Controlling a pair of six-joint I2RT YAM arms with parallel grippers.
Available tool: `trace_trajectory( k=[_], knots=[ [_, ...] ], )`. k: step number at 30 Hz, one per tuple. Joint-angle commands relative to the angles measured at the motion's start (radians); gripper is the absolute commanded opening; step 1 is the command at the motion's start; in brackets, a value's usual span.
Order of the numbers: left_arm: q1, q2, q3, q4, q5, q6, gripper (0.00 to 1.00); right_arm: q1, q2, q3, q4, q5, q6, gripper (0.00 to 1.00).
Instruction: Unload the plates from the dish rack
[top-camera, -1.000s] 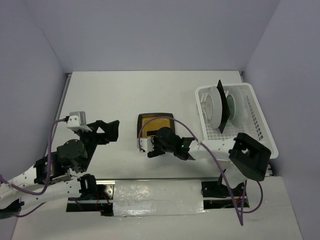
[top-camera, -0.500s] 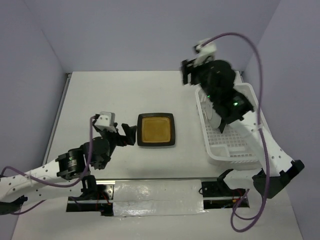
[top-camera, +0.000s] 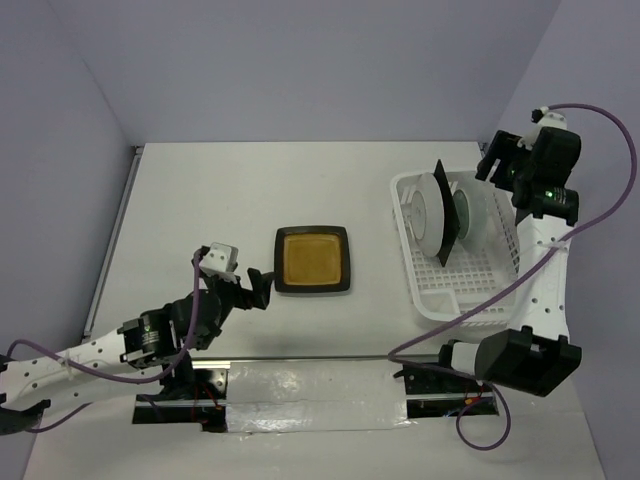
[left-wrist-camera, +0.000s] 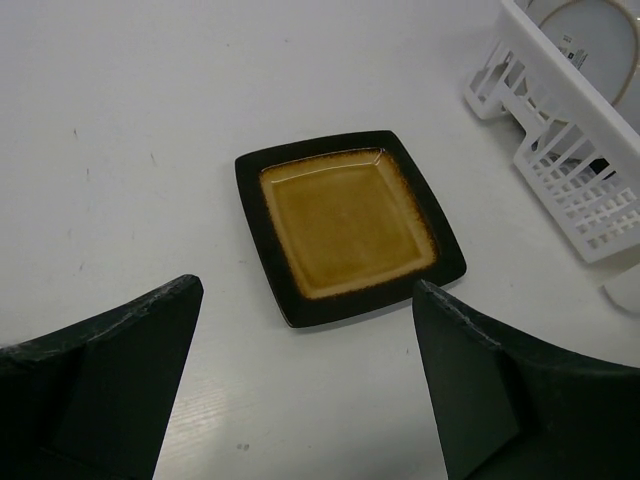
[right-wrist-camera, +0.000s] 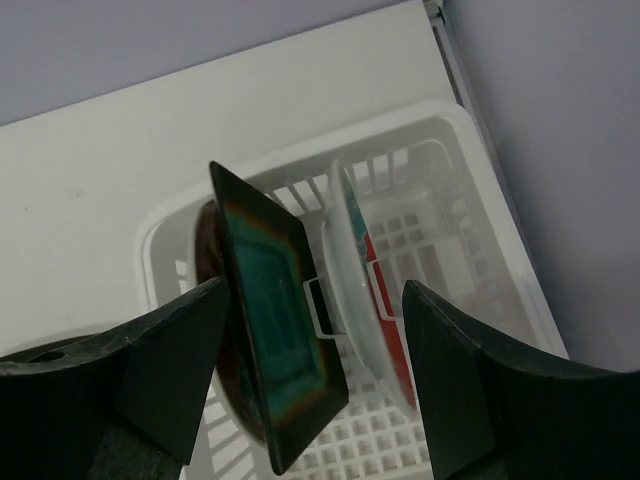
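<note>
Lying flat on the table (top-camera: 200, 190) just beyond the left gripper (left-wrist-camera: 305, 288), the amber plate (left-wrist-camera: 345, 222) is already out, so I judge the unloading about a third done. The dish rack (top-camera: 406, 250) at the far right holds the rest: the teal plate (right-wrist-camera: 275, 335) standing on edge, with round plates (top-camera: 424, 215) upright on either side of it. The left arm stretches low across the table, its fingers spread wide and empty, aimed at the amber plate without touching it. The right arm rears high, and the right gripper (right-wrist-camera: 312, 300) hangs over the rack's far end, jaws parted, holding nothing.
</note>
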Motion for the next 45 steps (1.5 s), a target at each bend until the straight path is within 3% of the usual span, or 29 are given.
trace_trajectory(
  k=[1,10,19,22,33,43,45],
  knots=[
    [0.0,-0.055,-0.011,0.072,-0.015,0.002,0.99,-0.087,0.04,0.04,-0.063,-0.174,0.017,0.77],
    [-0.022,-0.063,0.004,0.035,-0.011,-0.023,0.98,-0.126,0.024,-0.211,0.029,-0.23,-0.055,0.75],
    [-0.075,-0.11,-0.012,0.029,-0.067,-0.018,0.98,-0.129,0.06,-0.179,-0.028,-0.194,-0.103,0.71],
    [-0.077,-0.122,-0.014,0.027,-0.076,-0.021,0.98,-0.129,0.085,-0.156,-0.026,-0.223,-0.108,0.57],
    [-0.083,-0.118,-0.006,0.032,-0.056,-0.014,0.98,-0.127,0.177,-0.119,-0.026,-0.254,-0.115,0.5],
    [-0.083,-0.136,-0.014,0.038,-0.033,-0.02,0.98,-0.127,0.189,-0.039,-0.042,-0.271,-0.126,0.16],
    [-0.083,-0.139,-0.017,0.041,-0.027,-0.023,0.98,-0.129,0.189,-0.013,-0.046,-0.286,-0.131,0.06]
  ],
)
